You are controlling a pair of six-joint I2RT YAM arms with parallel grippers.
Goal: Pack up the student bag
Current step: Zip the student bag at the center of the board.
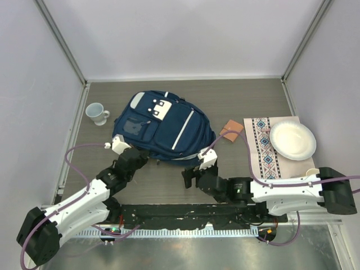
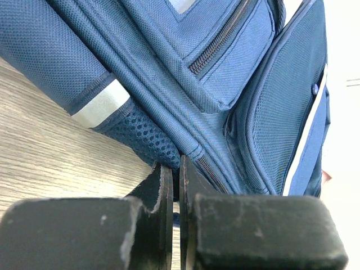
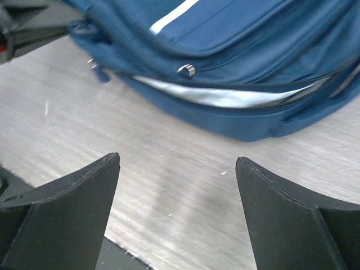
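Observation:
The student bag (image 1: 163,126), navy with thin white stripes and a white patch, lies flat in the middle of the table. My left gripper (image 1: 138,156) is at its near left edge. In the left wrist view its jaws (image 2: 176,169) are almost closed and pinch the bag's (image 2: 247,84) edge fabric beside the mesh and a zipper. My right gripper (image 1: 188,177) is open and empty, low over bare table just in front of the bag's near edge. In the right wrist view (image 3: 177,157) the bag (image 3: 236,34) and a metal zipper pull (image 3: 186,70) lie ahead of it.
A white mug (image 1: 97,112) stands left of the bag. A small brown flat item (image 1: 231,129) lies to its right. A patterned placemat (image 1: 265,147) with a white plate (image 1: 292,140) on it is at the right. Grey walls enclose the table.

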